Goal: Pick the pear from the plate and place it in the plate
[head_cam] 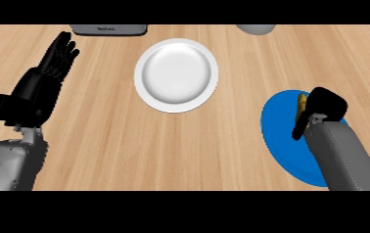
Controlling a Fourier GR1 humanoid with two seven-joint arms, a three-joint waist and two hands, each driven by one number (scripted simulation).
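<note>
Head view: right hand [321,110] is curled over the pear [303,104] on the blue plate [278,129] for lifting; left hand [45,78] is rested, fingers spread.

Even, bright light across the worktop [108,144], no harsh shadows. Soft sheen in the white plate [176,75] centre, faint shading at its rim. Black hands read as flat silhouettes, detail lost.

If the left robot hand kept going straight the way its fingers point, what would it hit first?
The left robot hand is open, its fingers pointing toward the counter's far edge. The dark grey appliance there looks like the first thing near that line, though it may pass just left of it; depth is unclear.
</note>
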